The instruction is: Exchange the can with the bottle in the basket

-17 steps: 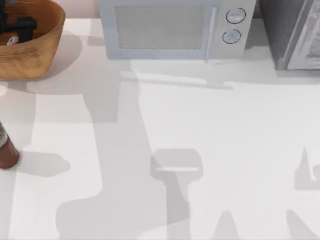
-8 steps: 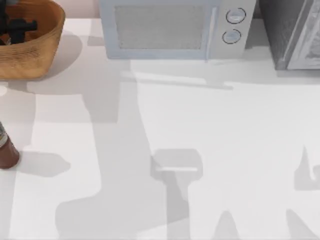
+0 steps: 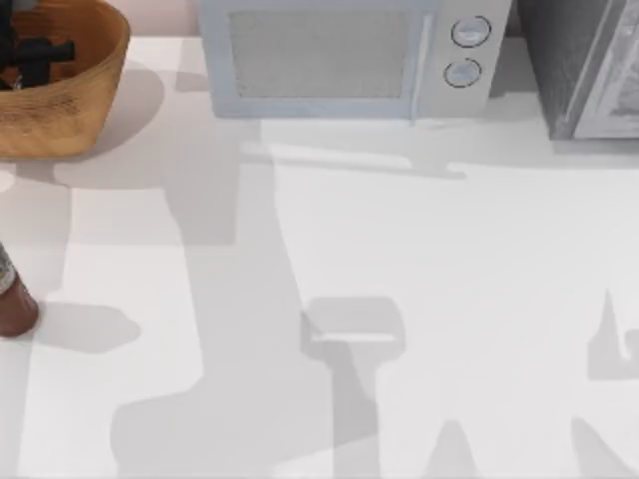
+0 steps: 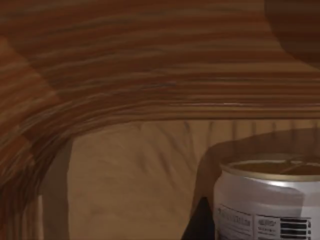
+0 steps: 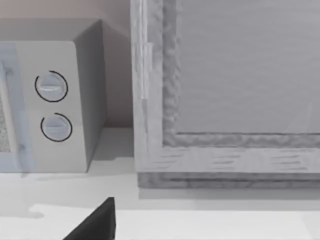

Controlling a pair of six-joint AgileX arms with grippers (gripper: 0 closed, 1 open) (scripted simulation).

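Observation:
The orange-brown wicker basket [image 3: 85, 105] sits at the table's far left corner. My left gripper [image 3: 35, 50] is down inside it. In the left wrist view the white can [image 4: 267, 207] with its dull gold top stands close against the ribbed inside wall of the basket [image 4: 150, 85]. One dark finger [image 4: 202, 227] presses on its side, so the gripper is shut on the can. The dark reddish-brown bottle [image 3: 12, 304] stands upright on the table at the left edge, in front of the basket. A dark part of my right gripper [image 5: 95, 225] hovers over the table's far right.
A grey microwave [image 3: 349, 55] with two round knobs stands along the back edge. Right of it is a grey cabinet-like appliance [image 3: 589, 65], also seen in the right wrist view [image 5: 225, 90]. White tabletop [image 3: 399, 259] spreads across the middle and front.
My left gripper has hardly moved inside the basket, and no white patch of the can shows beside it now. The bottle has not moved.

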